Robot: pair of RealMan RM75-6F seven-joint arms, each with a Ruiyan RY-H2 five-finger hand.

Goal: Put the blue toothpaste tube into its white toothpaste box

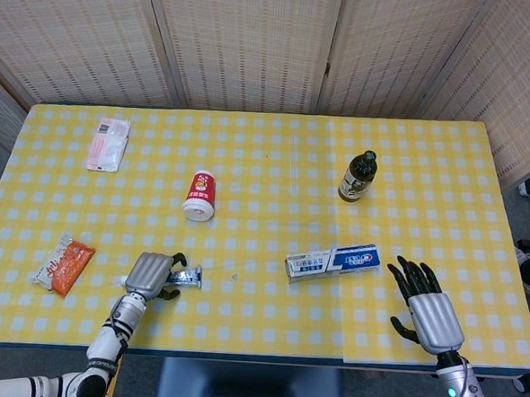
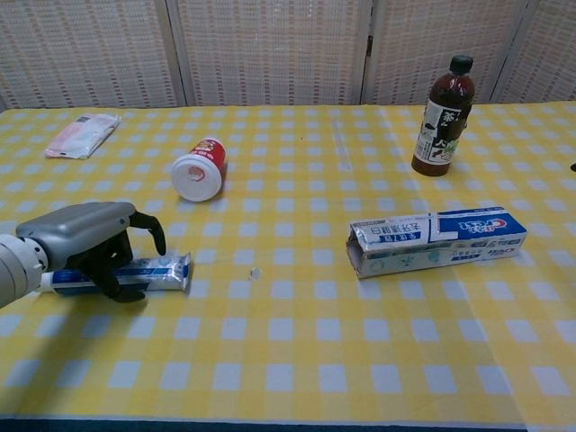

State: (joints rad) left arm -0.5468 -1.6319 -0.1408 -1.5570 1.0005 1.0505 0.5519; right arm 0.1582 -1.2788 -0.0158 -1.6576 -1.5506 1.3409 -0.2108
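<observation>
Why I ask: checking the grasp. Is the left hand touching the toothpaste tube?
Touching: chest view shows the left hand curled over the toothpaste tube, fingers on it.
</observation>
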